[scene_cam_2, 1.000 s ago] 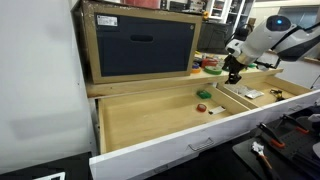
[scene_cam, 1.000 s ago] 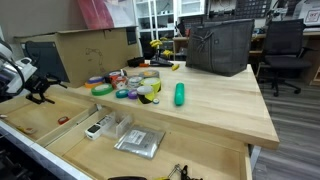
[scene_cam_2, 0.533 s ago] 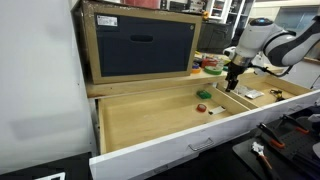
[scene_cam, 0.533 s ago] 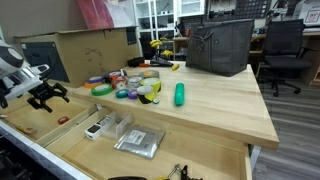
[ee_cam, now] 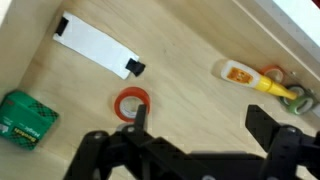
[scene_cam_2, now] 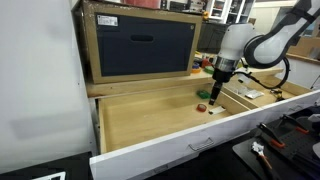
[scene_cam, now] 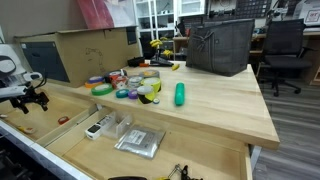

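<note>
Wrist view: red tape ring [ee_cam: 130, 101] partly covered at its lower edge by one black finger [ee_cam: 140, 120] of the gripper [ee_cam: 200, 135]; gripper body cut off by the bottom edge. Print on the green cardboard box [ee_cam: 24, 118] reads Scotch Magic. Small ring-shaped pieces [ee_cam: 292, 96] beyond the yellow glue bottle [ee_cam: 248, 76] smeared, not identified. In an exterior view the white robot arm [scene_cam: 10, 68] is cut off by the picture's edge. Small red and green items [scene_cam_2: 203, 100] in the wooden drawer [scene_cam_2: 140, 120] too small to be told
</note>
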Action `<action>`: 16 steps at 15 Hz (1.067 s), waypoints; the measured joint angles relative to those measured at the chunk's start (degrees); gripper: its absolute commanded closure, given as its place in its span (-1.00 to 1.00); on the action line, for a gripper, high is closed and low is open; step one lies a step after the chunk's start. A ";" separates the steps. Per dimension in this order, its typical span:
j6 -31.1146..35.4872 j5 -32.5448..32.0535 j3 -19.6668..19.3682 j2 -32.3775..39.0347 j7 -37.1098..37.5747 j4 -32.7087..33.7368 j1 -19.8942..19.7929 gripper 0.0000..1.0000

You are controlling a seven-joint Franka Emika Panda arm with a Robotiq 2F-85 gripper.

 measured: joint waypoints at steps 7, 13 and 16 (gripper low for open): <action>-10.45 15.02 -7.16 -0.87 -9.52 8.05 2.63 -1.00; -13.58 8.87 -14.59 1.89 -2.83 11.94 9.35 -1.00; -13.83 3.55 -17.13 5.33 3.33 15.10 13.08 -1.00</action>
